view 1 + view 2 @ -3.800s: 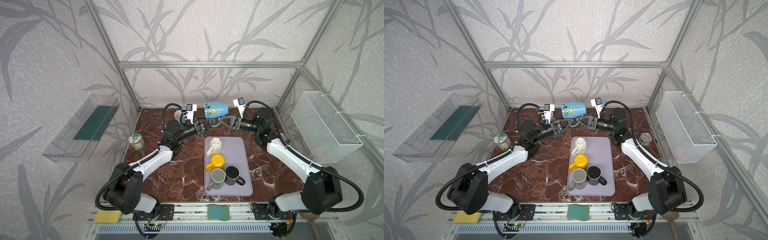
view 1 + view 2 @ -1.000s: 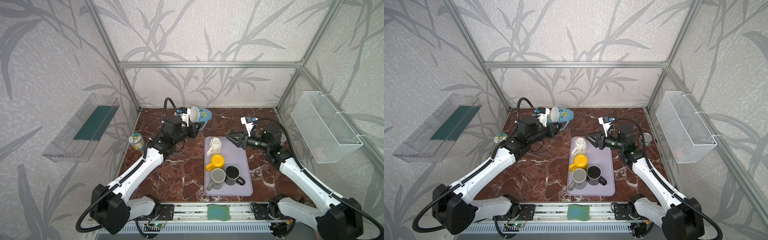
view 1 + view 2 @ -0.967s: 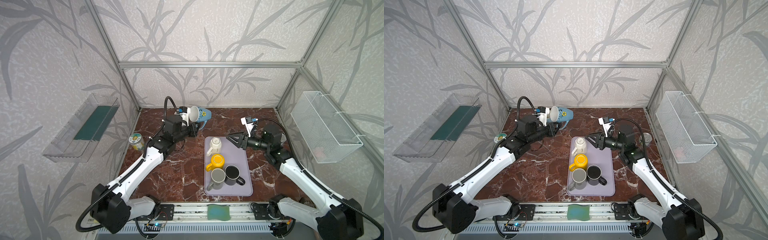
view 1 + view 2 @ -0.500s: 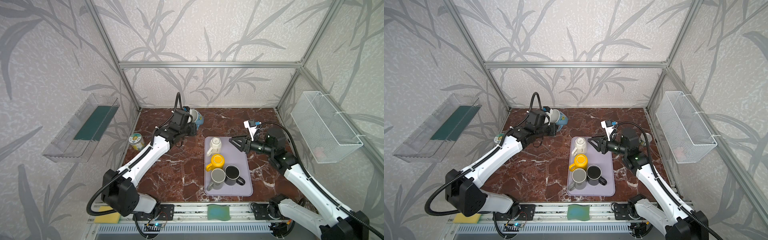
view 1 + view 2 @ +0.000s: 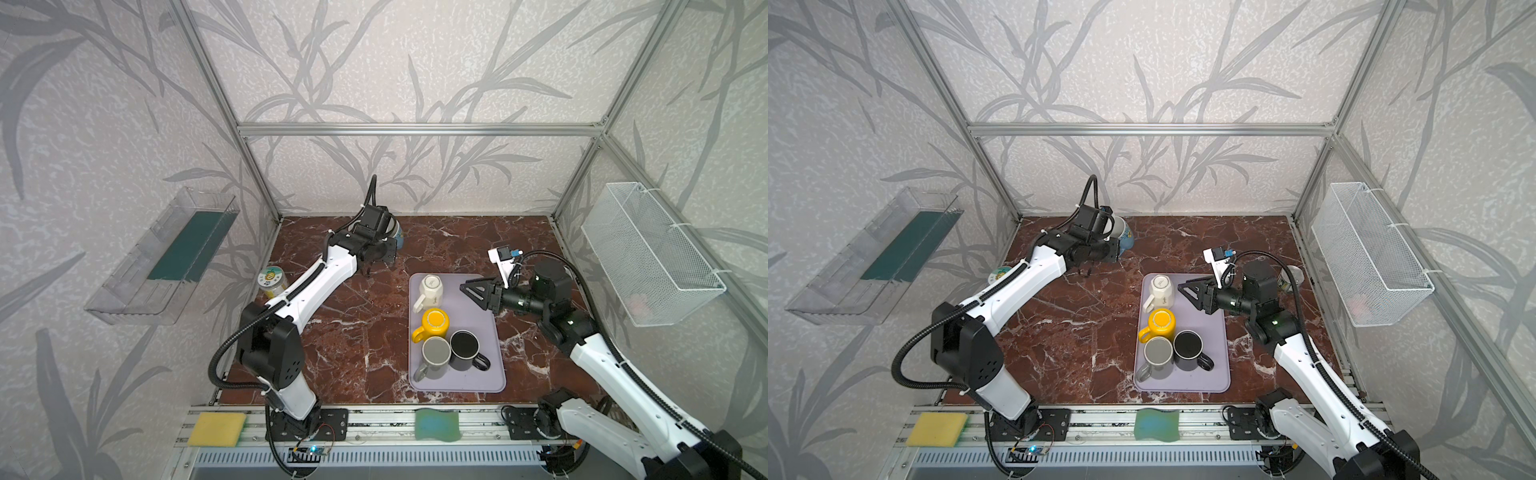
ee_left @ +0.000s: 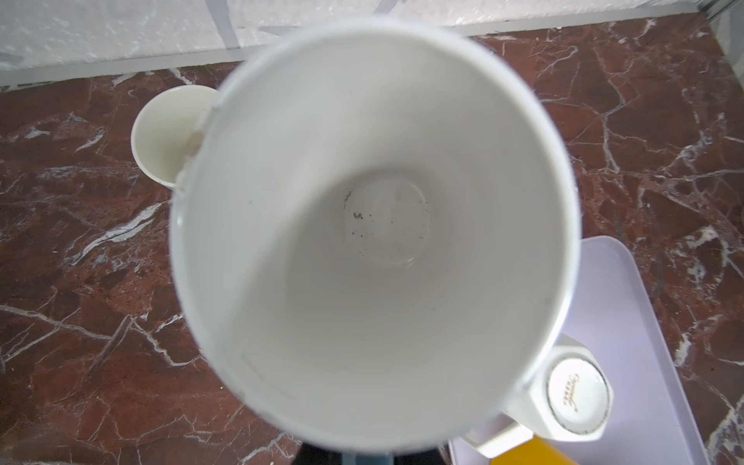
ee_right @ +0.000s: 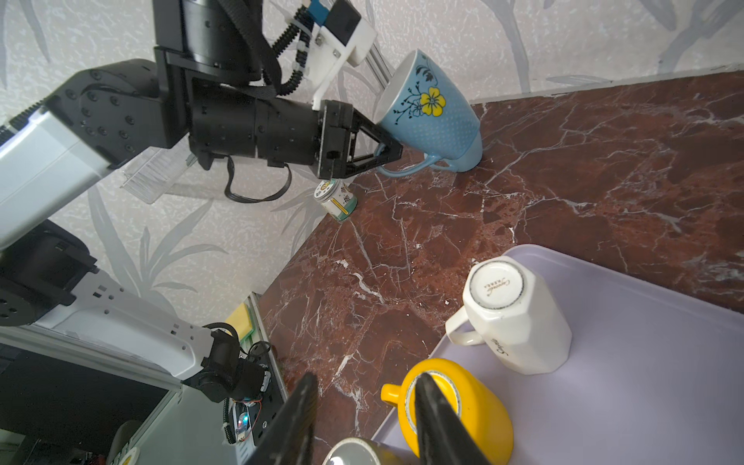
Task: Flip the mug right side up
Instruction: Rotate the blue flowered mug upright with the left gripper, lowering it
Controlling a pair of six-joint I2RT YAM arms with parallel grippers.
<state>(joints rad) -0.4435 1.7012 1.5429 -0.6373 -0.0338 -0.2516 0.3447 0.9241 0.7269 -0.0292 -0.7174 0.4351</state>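
Blue mug [image 7: 432,116] is at the far left of your marble table [image 7: 563,169], close to the back wall, mouth up but tilted, its base still in the air above the stone. Your left gripper [image 7: 392,155] is pinched tight on its handle. Your right gripper [image 5: 467,289] hangs part-open and empty over the tray [image 5: 486,324], just right of the upside-down white mug [image 5: 432,289]

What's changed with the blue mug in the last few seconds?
The right gripper let go of the blue mug and pulled back over the tray, jaws open. The left gripper, now shut on its handle, swung the mug down over the back-left of the table, mouth up but tilted. Tray contents unchanged.
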